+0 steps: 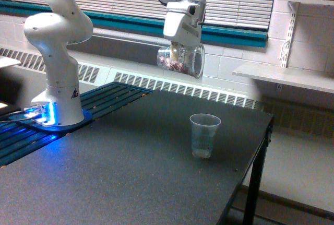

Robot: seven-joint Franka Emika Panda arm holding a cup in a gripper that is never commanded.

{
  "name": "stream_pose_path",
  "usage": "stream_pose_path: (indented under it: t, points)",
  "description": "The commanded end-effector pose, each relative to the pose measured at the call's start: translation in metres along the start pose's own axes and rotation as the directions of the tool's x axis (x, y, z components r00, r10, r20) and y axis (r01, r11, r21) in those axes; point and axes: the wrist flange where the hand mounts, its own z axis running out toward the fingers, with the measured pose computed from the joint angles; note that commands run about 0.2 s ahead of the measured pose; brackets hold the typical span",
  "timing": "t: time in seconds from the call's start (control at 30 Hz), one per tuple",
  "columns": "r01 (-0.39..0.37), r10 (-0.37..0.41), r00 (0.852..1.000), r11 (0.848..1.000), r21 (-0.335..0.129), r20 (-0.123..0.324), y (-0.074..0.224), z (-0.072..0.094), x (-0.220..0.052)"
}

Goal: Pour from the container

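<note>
Container clamped in hand, tilted, no legible label.

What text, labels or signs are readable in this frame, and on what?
No readable words or numbers anywhere.
Robot base: a small yellow triangular warning sign, symbol too small to make out.
Container, held in the tool: no label visible.
Cup: no print visible.
</note>
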Motion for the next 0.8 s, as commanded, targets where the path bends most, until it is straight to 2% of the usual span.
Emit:
stream_pose_path:
  t: [0.03, 0.37, 0.57, 0.8]
  points:
    - [0.021, -0.021, 1.0, 1.0, -0.023, 0.005, -0.006, -0.004, -0.004]
    - [0.026, -0.025, 0.999, 0.998, -0.055, 0.025, -0.012, -0.002, -0.007]
    - [0.041, -0.039, 0.999, 0.995, -0.09, 0.029, -0.014, -0.006, -0.007]
    - [0.049, -0.046, 0.999, 0.993, -0.107, 0.026, -0.019, -0.005, -0.008]
